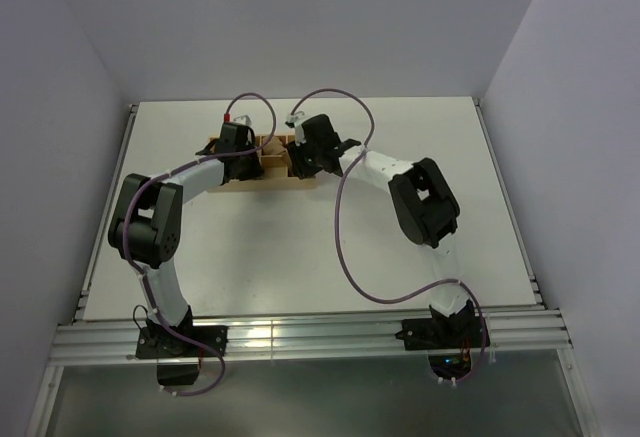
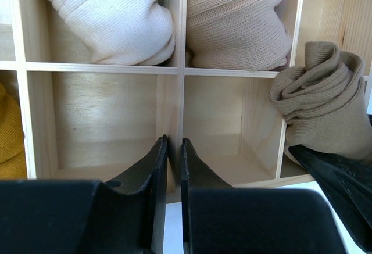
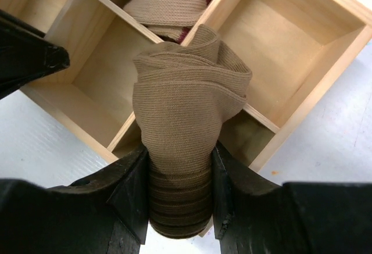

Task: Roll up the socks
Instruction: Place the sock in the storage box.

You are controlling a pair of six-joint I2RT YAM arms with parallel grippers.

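Observation:
My right gripper (image 3: 179, 155) is shut on the rolled olive-brown sock (image 3: 189, 97), gripping it by its darker brown cuff end. It holds the roll over a near compartment of the wooden divider box (image 3: 302, 85). The same sock shows at the right of the left wrist view (image 2: 322, 103). The mustard-orange sock (image 2: 9, 138) lies in a compartment at the far left of that view; its cuff is hidden. My left gripper (image 2: 172, 140) is closed onto the box's near wall at a divider. In the top view both grippers, left (image 1: 243, 152) and right (image 1: 303, 162), are over the box (image 1: 268, 179).
A white rolled bundle (image 2: 110, 15) and a pale beige bundle (image 2: 235, 21) fill two far compartments. Two near compartments in front of my left gripper hold nothing. The box stands at the far middle of the white table (image 1: 300, 247).

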